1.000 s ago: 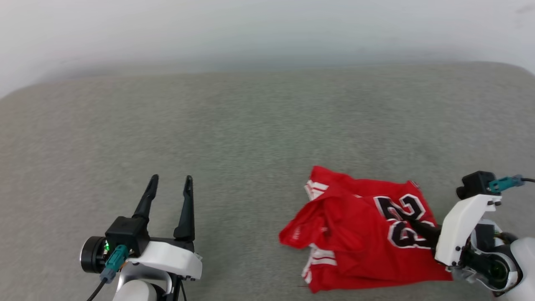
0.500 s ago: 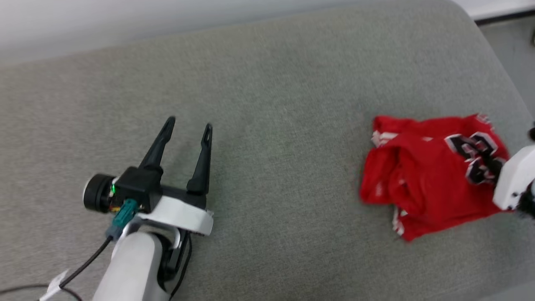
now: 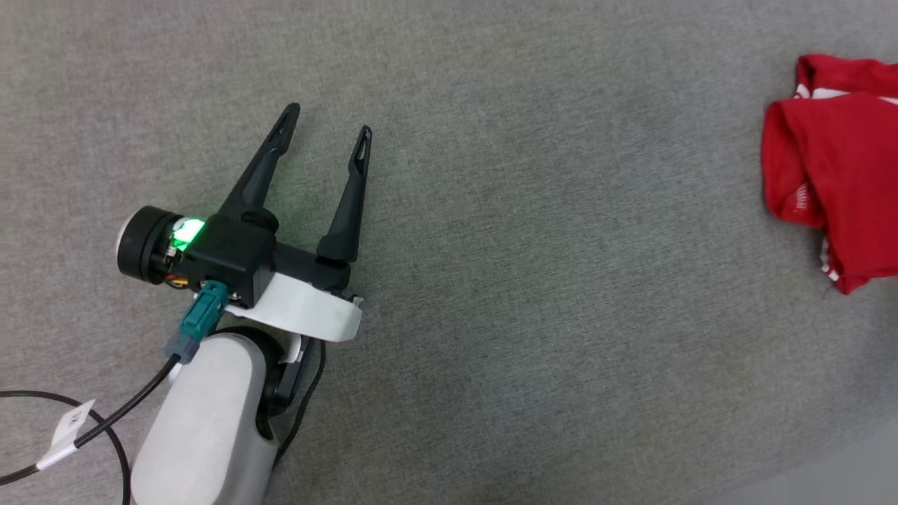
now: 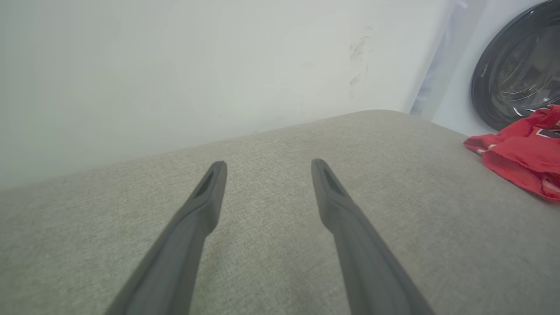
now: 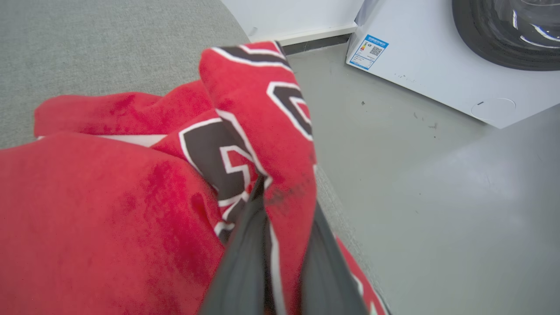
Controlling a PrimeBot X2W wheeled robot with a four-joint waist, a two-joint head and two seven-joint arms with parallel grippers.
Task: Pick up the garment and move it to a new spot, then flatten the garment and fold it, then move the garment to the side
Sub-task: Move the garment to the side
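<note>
red soft fabric: the garment (image 3: pixel 835 182), loosely folded into a bundle at the right end of the grey upholstered surface (image 3: pixel 526 245), near its edge above the floor (image 5: pixel 415 183). pinched at a raised fold of the black printed numerals by the right gripper (image 5: pixel 286 210), jaws closed tight on the cloth. left gripper (image 3: pixel 328 120) spread wide, empty, poised over bare upholstery well apart from the garment. judged to be the last step: moving the folded garment to the side. next, probably: let go of the garment at the right end and draw the right gripper back. some risk of so thin a pinch slipping.
</note>
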